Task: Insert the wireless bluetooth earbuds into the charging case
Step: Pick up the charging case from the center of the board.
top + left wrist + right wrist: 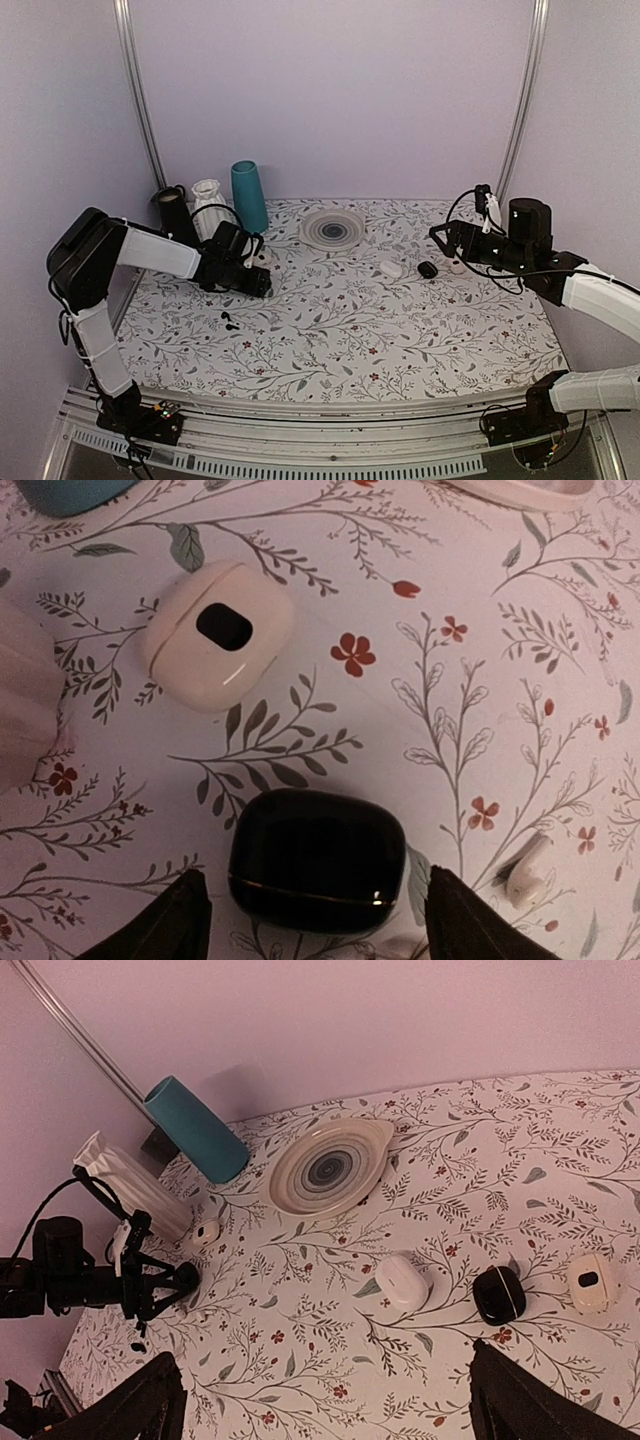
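The charging case (316,860) is a black rounded pebble with its lid shut, lying on the floral cloth. My left gripper (313,878) is open, one finger on each side of the case with a gap on both sides. In the top view the left gripper (256,282) is at the left rear of the cloth, with the case (263,286) at its tip. The earbuds (228,320) are small dark specks on the cloth just in front of it. My right gripper (441,238) is open and empty, raised at the right rear; in its own view it (325,1355) looks down on the cloth.
A cream case with a dark window (218,635) and a white earbud (528,876) lie near the black case. Black, white and teal vases (249,196) stand at the back left, a striped plate (332,228) at the back. A white oval case (390,269), a black round object (428,269) and a cream case (592,1282) lie under the right gripper.
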### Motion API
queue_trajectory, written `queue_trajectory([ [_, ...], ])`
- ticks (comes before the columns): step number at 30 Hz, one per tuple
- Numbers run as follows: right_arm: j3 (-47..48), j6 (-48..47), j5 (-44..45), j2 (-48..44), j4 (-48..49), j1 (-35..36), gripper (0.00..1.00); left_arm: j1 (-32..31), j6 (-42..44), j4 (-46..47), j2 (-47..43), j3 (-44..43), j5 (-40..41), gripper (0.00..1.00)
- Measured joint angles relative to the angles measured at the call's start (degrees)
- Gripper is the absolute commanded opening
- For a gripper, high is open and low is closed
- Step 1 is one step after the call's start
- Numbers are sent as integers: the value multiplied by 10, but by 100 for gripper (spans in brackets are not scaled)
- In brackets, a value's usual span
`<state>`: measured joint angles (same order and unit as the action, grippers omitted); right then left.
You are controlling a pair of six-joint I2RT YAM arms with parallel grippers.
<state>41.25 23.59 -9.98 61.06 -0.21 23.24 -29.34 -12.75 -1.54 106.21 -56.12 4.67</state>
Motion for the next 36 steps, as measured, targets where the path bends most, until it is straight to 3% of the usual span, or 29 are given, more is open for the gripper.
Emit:
queue_trajectory([
  [9, -7, 8, 0, -7, -2, 0, 99, 0, 24, 6, 22, -3, -6, 60],
  [19, -12, 10, -3, -10, -2, 14, 99, 0, 34, 19, 25, -5, -25, 35],
  [25, -12, 16, -14, 3, 8, 33, 99, 0, 37, 41, 15, 2, -55, 34],
  [36, -10, 76, -42, 87, 50, 81, 99, -20, 43, 120, -103, 61, -122, 34],
])
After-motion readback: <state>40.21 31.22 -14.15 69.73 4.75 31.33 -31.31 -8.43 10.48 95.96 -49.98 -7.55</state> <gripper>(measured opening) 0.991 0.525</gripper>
